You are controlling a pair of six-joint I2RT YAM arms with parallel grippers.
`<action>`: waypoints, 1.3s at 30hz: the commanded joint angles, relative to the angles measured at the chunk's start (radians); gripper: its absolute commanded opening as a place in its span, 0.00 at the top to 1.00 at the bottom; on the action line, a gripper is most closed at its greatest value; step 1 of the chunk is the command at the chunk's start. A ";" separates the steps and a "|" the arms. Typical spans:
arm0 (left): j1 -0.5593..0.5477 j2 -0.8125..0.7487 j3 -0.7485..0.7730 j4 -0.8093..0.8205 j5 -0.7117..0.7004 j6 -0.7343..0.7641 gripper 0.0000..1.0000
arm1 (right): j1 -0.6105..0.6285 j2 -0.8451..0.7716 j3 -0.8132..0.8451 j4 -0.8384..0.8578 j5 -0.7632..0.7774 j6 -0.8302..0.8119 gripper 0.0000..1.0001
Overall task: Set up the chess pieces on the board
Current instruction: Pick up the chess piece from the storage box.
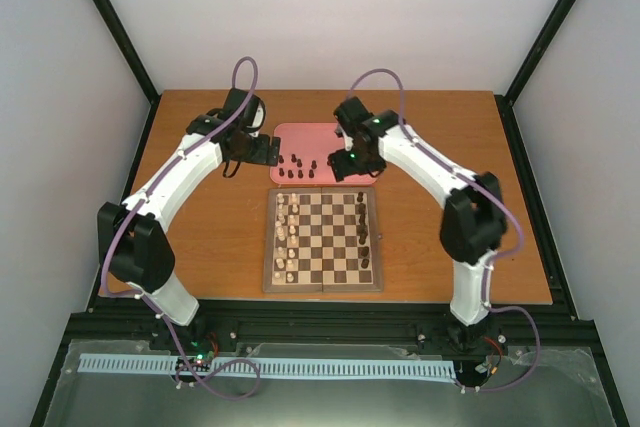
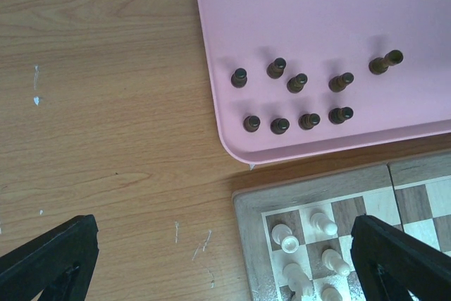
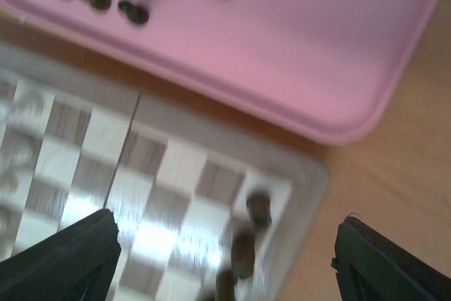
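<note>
hovering near the far edge of the surface point(image 1: 450, 147), left hand point(image 2: 225, 248) and right hand point(image 3: 225, 241) gape wide, empty, by chess pieces point(image 2: 297, 83).

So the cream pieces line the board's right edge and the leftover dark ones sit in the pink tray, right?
No: the top view shows the cream pieces along the left edge of the board, not its right. The leftover dark pieces do sit in the pink tray.
</note>
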 commanded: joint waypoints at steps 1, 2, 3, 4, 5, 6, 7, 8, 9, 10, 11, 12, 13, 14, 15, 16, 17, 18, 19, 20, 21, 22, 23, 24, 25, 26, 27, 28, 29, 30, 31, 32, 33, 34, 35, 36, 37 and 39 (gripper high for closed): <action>-0.007 -0.016 0.052 -0.001 0.015 0.009 0.00 | -0.022 0.185 0.194 0.062 -0.020 -0.071 0.17; -0.007 -0.016 0.049 0.001 0.018 0.007 0.00 | -0.025 0.226 0.233 0.076 -0.019 -0.070 0.17; -0.007 -0.017 0.045 0.002 0.021 0.006 0.00 | -0.030 0.270 0.273 0.085 -0.017 -0.066 0.18; -0.007 -0.018 0.045 0.002 0.024 0.006 0.00 | -0.036 0.316 0.324 0.085 -0.018 -0.060 0.18; -0.007 -0.018 0.041 0.002 0.025 0.006 0.00 | -0.042 0.361 0.376 0.081 -0.022 -0.053 0.19; -0.007 -0.022 0.039 0.002 0.024 0.006 0.00 | -0.048 0.405 0.426 0.076 -0.034 -0.052 0.20; -0.007 -0.024 0.036 0.002 0.021 0.006 0.00 | -0.052 0.446 0.476 0.068 -0.047 -0.050 0.20; -0.007 -0.027 0.034 0.002 0.019 0.007 0.00 | -0.054 0.483 0.524 0.060 -0.056 -0.050 0.21; -0.006 -0.030 0.032 0.002 0.016 0.007 0.00 | -0.055 0.513 0.569 0.055 -0.065 -0.053 0.22; -0.007 -0.031 0.030 0.000 0.014 0.007 0.00 | -0.056 0.540 0.599 0.052 -0.069 -0.054 0.22; -0.007 -0.033 0.026 0.000 0.010 0.009 0.00 | -0.056 0.561 0.621 0.050 -0.069 -0.056 0.23; -0.007 -0.035 0.022 0.000 0.008 0.009 0.00 | -0.057 0.579 0.634 0.053 -0.067 -0.056 0.25; -0.007 -0.034 0.019 -0.001 0.006 0.010 0.00 | -0.059 0.593 0.642 0.055 -0.065 -0.053 0.26; -0.007 -0.035 0.017 0.000 0.004 0.010 0.00 | -0.062 0.604 0.647 0.058 -0.069 -0.050 0.28; -0.007 -0.035 0.015 0.000 0.004 0.009 0.00 | -0.066 0.612 0.649 0.065 -0.075 -0.045 0.30; -0.007 -0.035 0.013 0.000 0.004 0.010 0.00 | -0.069 0.618 0.649 0.070 -0.083 -0.038 0.32; -0.007 -0.033 0.012 0.001 0.002 0.010 0.00 | -0.072 0.625 0.649 0.076 -0.093 -0.036 0.33; -0.007 -0.031 0.013 0.000 0.002 0.012 0.00 | -0.075 0.631 0.650 0.079 -0.102 -0.034 0.34; -0.007 -0.029 0.014 0.000 0.001 0.012 0.00 | -0.076 0.638 0.653 0.082 -0.110 -0.035 0.35; -0.007 -0.027 0.015 0.000 0.002 0.012 0.00 | -0.076 0.643 0.657 0.082 -0.117 -0.037 0.35; -0.007 -0.024 0.016 -0.002 0.002 0.012 0.00 | -0.076 0.648 0.659 0.081 -0.123 -0.038 0.36; -0.007 -0.022 0.018 -0.001 0.002 0.012 0.00 | -0.076 0.653 0.660 0.079 -0.128 -0.040 0.37; -0.007 -0.020 0.020 -0.001 0.002 0.012 0.00 | -0.076 0.657 0.660 0.077 -0.130 -0.040 0.38; -0.007 -0.019 0.020 -0.003 0.000 0.012 0.00 | -0.076 0.662 0.660 0.074 -0.128 -0.040 0.40; -0.007 -0.017 0.020 -0.003 0.000 0.012 0.00 | -0.076 0.667 0.660 0.072 -0.125 -0.040 0.42; -0.007 -0.016 0.020 -0.003 -0.001 0.012 0.00 | -0.076 0.671 0.661 0.071 -0.122 -0.040 0.44; -0.007 -0.015 0.020 -0.003 -0.003 0.012 0.00 | -0.076 0.676 0.660 0.069 -0.118 -0.039 0.45; -0.008 -0.014 0.020 -0.004 -0.004 0.013 0.00 | -0.077 0.680 0.660 0.070 -0.117 -0.039 0.45; -0.007 -0.012 0.021 -0.006 -0.004 0.013 0.00 | -0.077 0.685 0.660 0.072 -0.118 -0.039 0.46; -0.007 -0.012 0.021 -0.005 -0.008 0.013 0.00 | -0.077 0.687 0.660 0.075 -0.116 -0.042 0.48; -0.006 -0.011 0.020 -0.005 -0.010 0.014 0.00 | -0.077 0.690 0.661 0.078 -0.113 -0.045 0.48; -0.007 -0.011 0.020 -0.006 -0.011 0.015 0.00 | -0.078 0.693 0.663 0.079 -0.113 -0.047 0.49; -0.007 -0.011 0.018 -0.007 -0.012 0.015 0.00 | -0.079 0.696 0.668 0.079 -0.113 -0.048 0.50; -0.007 -0.011 0.019 -0.007 -0.012 0.015 0.00 | -0.080 0.701 0.673 0.078 -0.113 -0.048 0.51; -0.007 -0.011 0.019 -0.006 -0.013 0.015 0.00 | -0.080 0.704 0.680 0.075 -0.115 -0.049 0.52; -0.006 -0.010 0.021 -0.008 -0.014 0.015 0.00 | -0.082 0.707 0.685 0.073 -0.114 -0.048 0.54; -0.007 -0.009 0.022 -0.008 -0.014 0.016 0.00 | -0.082 0.709 0.688 0.072 -0.113 -0.047 0.55; -0.006 -0.007 0.024 -0.008 -0.016 0.016 0.00 | -0.083 0.712 0.691 0.074 -0.114 -0.045 0.59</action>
